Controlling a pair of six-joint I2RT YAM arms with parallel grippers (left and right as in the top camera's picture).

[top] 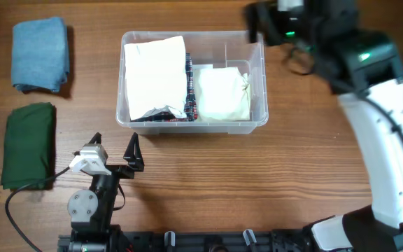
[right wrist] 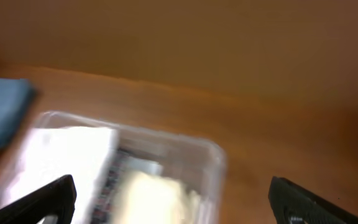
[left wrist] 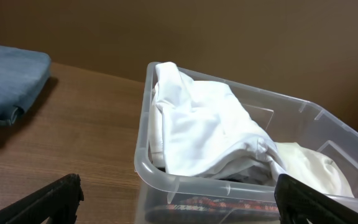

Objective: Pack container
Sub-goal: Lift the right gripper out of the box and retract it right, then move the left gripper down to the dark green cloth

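Observation:
The clear plastic container (top: 187, 127) stands in the middle of the table. Inside lie a folded white cloth (top: 156, 73) on the left, a cream cloth (top: 221, 93) on the right, and a dark patterned cloth (top: 189, 84) beneath them. My left gripper (top: 114, 147) is open, just in front of the container's near left corner (left wrist: 166, 177), with nothing between its fingers. My right gripper (top: 257, 28) hovers above the container's far right corner. It is open and empty, and the right wrist view is blurred, with the container (right wrist: 216, 155) below it.
A folded blue cloth (top: 40, 54) lies at the far left. A folded dark green cloth (top: 29, 145) lies nearer on the left, beside the left arm's base. The right arm (top: 383, 140) spans the right side of the table.

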